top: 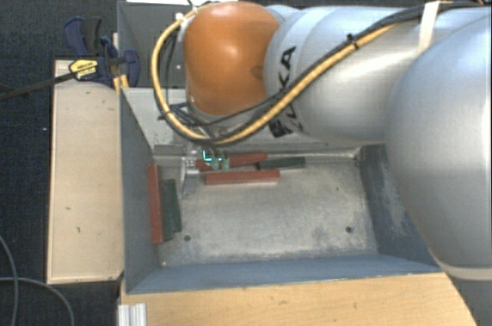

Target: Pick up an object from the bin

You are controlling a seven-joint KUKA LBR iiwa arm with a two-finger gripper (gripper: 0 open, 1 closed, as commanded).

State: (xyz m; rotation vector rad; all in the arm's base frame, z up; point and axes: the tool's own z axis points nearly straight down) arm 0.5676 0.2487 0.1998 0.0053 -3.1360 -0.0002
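Closest to the lens, the white arm (pixel 400 86) reaches in from the right and covers the right and back parts of the bin (pixel 261 269). Its orange cover (pixel 227 55) hangs over the bin's back-left corner, with cables (pixel 165 98) looped round it. Under the cover's lower edge a bit of metal and a small green light (pixel 209 159) show: the fingers (pixel 189 169) are low over the floor (pixel 307 221), near the back wall. The cover hides most of them, so it cannot be told whether they are wide or narrow, or whether anything is between them.

Just right of them lies the front red bar (pixel 242 177), long and flat, parallel to the back wall, with its left end just beside the metal part. Behind it, nearer the wall, lies the rear red bar (pixel 247 160). To the right of that one, in line with it, is a dark green bar (pixel 288 161). Whether these three touch one another cannot be told.

Along the left wall the left red bar (pixel 155 203) runs front to back, well apart from the fingers. The left green bar (pixel 171 207) lies just beside it on its inner side. The grey floor shows scuffs and a few dark specks.
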